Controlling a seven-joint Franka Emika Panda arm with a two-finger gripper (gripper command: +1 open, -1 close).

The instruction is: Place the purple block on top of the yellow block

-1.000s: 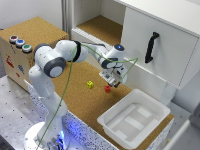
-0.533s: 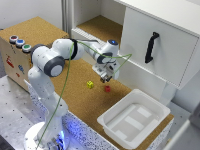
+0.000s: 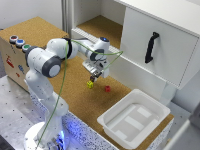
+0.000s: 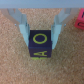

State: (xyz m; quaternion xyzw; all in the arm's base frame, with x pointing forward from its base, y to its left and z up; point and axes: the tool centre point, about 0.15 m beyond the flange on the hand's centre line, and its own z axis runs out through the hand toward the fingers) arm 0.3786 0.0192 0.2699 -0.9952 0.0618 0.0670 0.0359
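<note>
The purple block (image 4: 41, 45), dark with yellow letters, sits between my two fingers in the wrist view. My gripper (image 4: 41, 36) is shut on it, one finger (image 4: 23, 26) against each side. In the exterior view the gripper (image 3: 94, 75) hangs just above the cork surface. The tiny yellow block (image 3: 90, 84) lies directly below and slightly in front of it. In the wrist view the yellow block is hidden, and the purple block is just a small dark shape in the exterior view.
A small red cube (image 3: 107, 88) (image 4: 79, 21) lies on the cork just to the exterior view's right of the yellow block. A white tray (image 3: 132, 117) stands near the front right. A white cabinet (image 3: 160, 45) with a black handle rises behind.
The arm has swung toward the exterior view's left, carrying the purple block from near the cabinet to just above the yellow block.
</note>
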